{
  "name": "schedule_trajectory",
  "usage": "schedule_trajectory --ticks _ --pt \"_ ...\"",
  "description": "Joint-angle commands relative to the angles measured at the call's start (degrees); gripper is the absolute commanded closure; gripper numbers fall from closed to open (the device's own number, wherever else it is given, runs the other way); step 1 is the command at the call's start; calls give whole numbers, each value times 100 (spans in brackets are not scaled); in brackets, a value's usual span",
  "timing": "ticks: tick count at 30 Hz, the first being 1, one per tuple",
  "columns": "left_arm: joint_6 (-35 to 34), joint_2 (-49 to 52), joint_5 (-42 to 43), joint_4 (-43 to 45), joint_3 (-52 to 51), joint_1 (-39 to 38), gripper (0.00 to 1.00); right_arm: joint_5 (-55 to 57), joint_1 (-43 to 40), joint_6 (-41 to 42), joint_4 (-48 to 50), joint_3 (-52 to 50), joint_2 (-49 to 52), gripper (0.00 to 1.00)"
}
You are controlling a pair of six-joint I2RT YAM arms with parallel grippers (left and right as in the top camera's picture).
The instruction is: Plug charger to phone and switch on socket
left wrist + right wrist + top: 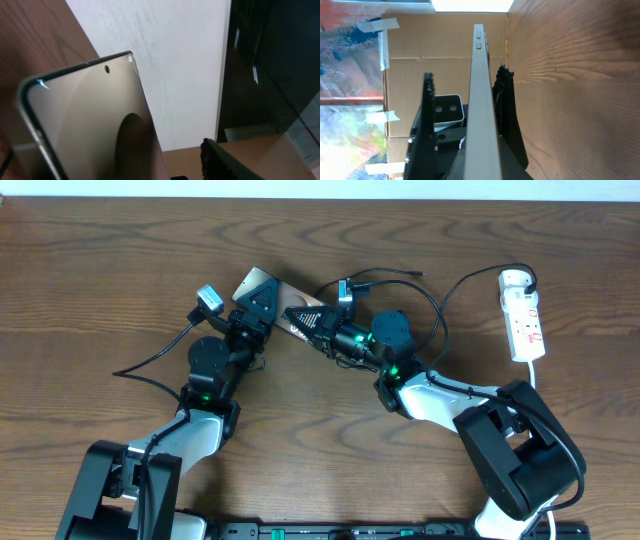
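The phone is lifted off the table between my two grippers. My right gripper is shut on one end of it; in the right wrist view the phone shows edge-on, pinched at the bottom of the frame. My left gripper straddles the other end and is open. One of its fingers stands apart from the phone's bronze face. The white socket lies at the far right. The charger's black cable arcs from it toward the right arm; I cannot make out its tip.
The socket's white cord runs down toward the right arm's base. A thin black arm cable trails left of the left arm. Cardboard and a white wall stand behind the table in the wrist views.
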Motion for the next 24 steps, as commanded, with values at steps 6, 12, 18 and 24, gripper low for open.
schedule_trajectory --ticks 6,12,18,24 --pt "7 33 -55 44 31 -22 55 162 26 9 125 81 -15 99" --pt "9 33 -57 44 31 -22 55 144 142 9 120 81 -15 99" --pt "7 33 -55 46 31 -22 57 149 208 7 116 81 -15 99" --pt "7 33 -50 46 31 -22 75 149 205 -26 109 81 -15 99"
